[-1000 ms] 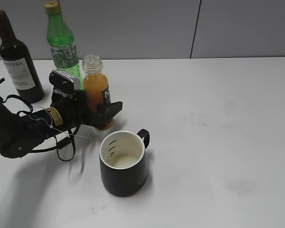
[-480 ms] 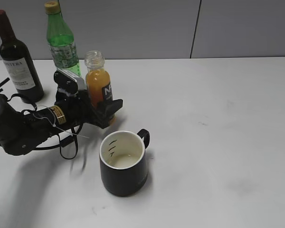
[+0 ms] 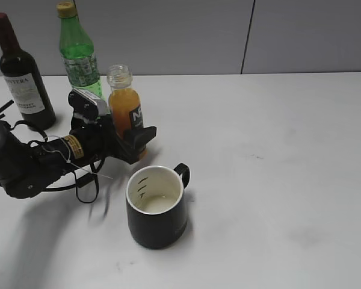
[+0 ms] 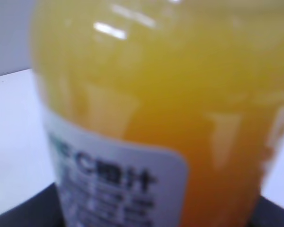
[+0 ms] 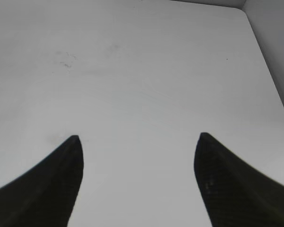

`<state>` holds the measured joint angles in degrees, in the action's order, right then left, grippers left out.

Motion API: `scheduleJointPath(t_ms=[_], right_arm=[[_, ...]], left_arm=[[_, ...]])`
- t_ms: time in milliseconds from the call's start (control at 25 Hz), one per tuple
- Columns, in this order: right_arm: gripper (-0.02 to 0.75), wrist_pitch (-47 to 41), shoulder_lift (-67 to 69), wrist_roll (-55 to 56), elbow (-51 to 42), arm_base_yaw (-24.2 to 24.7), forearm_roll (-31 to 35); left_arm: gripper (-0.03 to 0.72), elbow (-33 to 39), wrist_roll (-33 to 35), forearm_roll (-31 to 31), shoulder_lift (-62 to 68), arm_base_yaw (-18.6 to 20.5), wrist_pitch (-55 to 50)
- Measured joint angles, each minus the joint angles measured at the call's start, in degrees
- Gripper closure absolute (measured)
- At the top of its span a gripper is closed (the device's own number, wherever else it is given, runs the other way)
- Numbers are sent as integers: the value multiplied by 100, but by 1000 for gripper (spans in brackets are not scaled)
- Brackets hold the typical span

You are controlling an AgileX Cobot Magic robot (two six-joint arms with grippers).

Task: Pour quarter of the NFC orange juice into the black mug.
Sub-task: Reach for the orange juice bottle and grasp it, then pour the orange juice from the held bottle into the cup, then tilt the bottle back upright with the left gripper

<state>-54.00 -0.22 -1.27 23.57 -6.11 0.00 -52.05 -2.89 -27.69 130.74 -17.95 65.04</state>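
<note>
The juice bottle [image 3: 124, 108], lettered "N" on its black label, stands behind the black mug [image 3: 156, 208], left claw [image 3: 127, 133] clenched round it; its wrist view shows blurred back-label print; right claw [image 5: 138, 142] released

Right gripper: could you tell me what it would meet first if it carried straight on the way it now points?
Probably only the bare white table. The right gripper stands open, nothing between its fingers; depth is unclear.

juice bottle [image 3: 124, 107] behind mug [image 3: 156, 208], green bottle [image 3: 78, 53] behind it, wine bottle [image 3: 21, 75] far left
</note>
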Motion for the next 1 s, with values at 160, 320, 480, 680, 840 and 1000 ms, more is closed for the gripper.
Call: scheduleJointPath(t_ms=[160, 320, 480, 680, 840, 1000], right_arm=[[182, 0, 0, 0, 0, 0, 0], [182, 0, 0, 0, 0, 0, 0], [182, 0, 0, 0, 0, 0, 0], [182, 0, 0, 0, 0, 0, 0], [182, 0, 0, 0, 0, 0, 0], [182, 0, 0, 0, 0, 0, 0]], left_arm=[[217, 7, 0, -12, 25, 0, 106], [218, 213, 34, -12, -44, 96, 185], [218, 646, 229, -5, -355, 302, 167], [218, 1218, 636, -12, -934, 444, 173], [218, 1370, 778, -211, -1141, 444, 173], [218, 1372, 797, -341, -1228, 444, 183]])
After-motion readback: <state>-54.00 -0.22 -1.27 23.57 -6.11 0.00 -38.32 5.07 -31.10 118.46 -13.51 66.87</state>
